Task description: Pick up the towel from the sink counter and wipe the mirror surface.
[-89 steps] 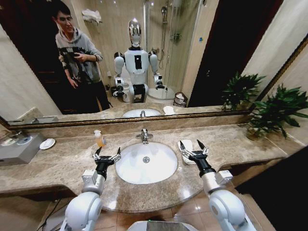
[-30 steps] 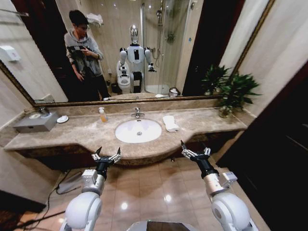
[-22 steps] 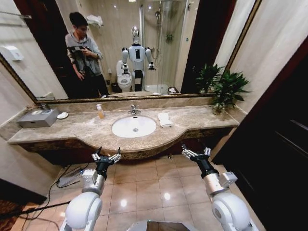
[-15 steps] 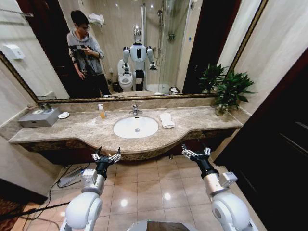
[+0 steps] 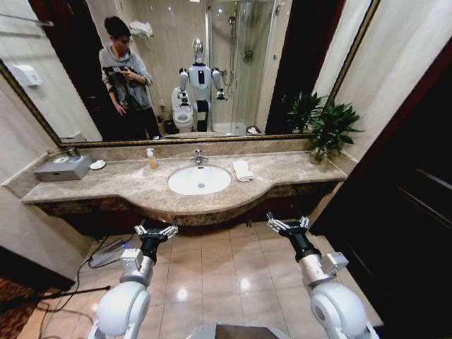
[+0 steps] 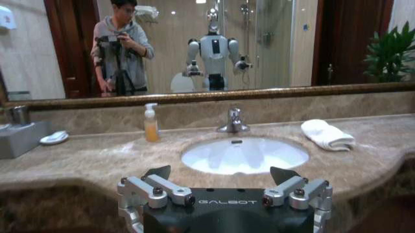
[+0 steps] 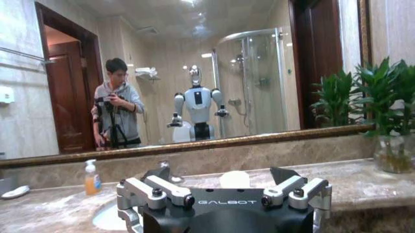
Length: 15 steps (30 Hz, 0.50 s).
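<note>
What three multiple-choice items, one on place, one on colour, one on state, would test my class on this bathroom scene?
1. Where does the towel lie?
A. in the basin
B. on the sink counter, on the robot's right of the basin
C. on the floor

2. What colour is the liquid in the soap bottle?
A. orange
B. blue
C. green

3. How are the fingers of the left gripper and the right gripper?
A. both shut on the towel
B. one holds the bottle
C. both open and empty

Key: 1 B, it lies beside the basin; 2 A, the left wrist view shows orange; 3 C, fingers spread, over the floor.
</note>
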{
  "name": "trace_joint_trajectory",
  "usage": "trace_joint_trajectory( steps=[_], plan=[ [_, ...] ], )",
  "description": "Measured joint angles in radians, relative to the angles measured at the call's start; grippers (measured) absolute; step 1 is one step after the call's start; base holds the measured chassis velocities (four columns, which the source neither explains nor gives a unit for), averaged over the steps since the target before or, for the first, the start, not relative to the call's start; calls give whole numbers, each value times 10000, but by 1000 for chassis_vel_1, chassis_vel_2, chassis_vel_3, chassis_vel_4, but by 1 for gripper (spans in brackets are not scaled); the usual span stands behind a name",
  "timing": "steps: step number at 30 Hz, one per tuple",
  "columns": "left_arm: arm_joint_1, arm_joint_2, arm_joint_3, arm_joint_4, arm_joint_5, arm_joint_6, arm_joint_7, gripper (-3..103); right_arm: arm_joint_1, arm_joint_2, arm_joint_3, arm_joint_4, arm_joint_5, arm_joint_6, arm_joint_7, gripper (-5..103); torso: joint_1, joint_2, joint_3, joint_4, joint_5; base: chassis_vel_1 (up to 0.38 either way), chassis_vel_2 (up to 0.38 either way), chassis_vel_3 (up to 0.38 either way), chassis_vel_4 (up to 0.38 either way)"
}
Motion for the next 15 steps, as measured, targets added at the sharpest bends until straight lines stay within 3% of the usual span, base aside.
trace_joint_trajectory(
  steps=[9, 10, 11, 15],
  plan=[
    [3, 0, 0, 0, 0, 0, -1, 100, -3, 0, -1, 0, 0, 0, 0, 100, -11, 7, -4, -1, 8, 303, -287, -292, 281],
    [3, 0, 1, 0, 0, 0, 0, 100, -5, 0, -1, 0, 0, 0, 0, 100, -16, 10, -7, -4, -5, 186, -234, -244, 194],
    [5, 1, -3, -1, 0, 0, -4, 100, -3, 0, -1, 0, 1, 0, -1, 100, -15, 10, -6, 4, 3, 186, 5, -212, 194],
    [1, 0, 0, 0, 0, 0, -2, 100, -3, 1, -1, 0, 0, 0, -1, 100, -18, 12, -5, -7, 2, 50, -11, -90, 116]
  ],
)
